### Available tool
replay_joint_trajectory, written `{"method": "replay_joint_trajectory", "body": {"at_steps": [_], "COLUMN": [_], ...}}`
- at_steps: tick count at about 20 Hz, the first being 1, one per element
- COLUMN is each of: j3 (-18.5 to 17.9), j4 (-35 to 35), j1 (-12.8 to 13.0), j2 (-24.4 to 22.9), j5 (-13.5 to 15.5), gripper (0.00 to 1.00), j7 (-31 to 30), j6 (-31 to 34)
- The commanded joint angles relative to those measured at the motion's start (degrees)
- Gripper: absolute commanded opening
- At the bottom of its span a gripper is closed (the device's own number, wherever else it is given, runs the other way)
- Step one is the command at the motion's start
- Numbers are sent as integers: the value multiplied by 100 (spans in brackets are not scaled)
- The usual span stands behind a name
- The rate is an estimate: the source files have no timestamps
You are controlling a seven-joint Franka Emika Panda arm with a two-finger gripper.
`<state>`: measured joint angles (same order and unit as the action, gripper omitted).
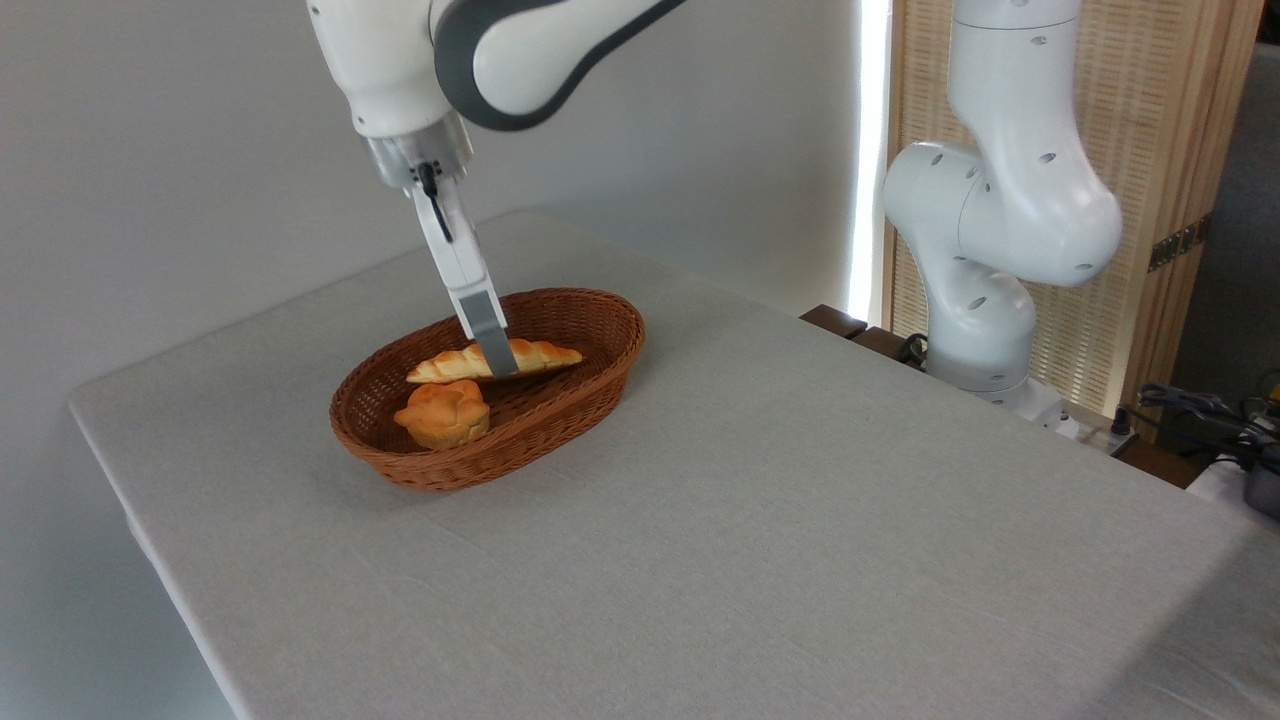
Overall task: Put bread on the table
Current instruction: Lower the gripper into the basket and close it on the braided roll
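Observation:
The bread (pixel 545 354), a long braided golden loaf, lies lengthwise in the brown wicker basket (pixel 590 385) on the grey-clothed table (pixel 800 520). My gripper (pixel 497 362) reaches down into the basket from the upper left and straddles the loaf's middle. Its near finger (pixel 485 330) stands at the loaf's front side, while the far finger is hidden behind it. The gripper is open around the bread, and the loaf sits about level with the basket rim.
A small round knotted bun (pixel 443 413) sits in the basket's front left part, just below the loaf. The arm's white base (pixel 985 300) stands past the table's far right edge, with cables (pixel 1200 405) beside it.

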<state>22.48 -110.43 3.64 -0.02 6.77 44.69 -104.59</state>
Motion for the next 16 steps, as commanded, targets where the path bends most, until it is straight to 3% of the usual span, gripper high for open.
{"method": "replay_joint_trajectory", "body": {"at_steps": [1, 16], "j3": [20, 372], "j4": [-251, -682], "j1": [-38, -38], "j2": [-77, 55], "j5": [53, 26], "gripper": [100, 100], "j7": [49, 40], "j6": [-158, -888]}}
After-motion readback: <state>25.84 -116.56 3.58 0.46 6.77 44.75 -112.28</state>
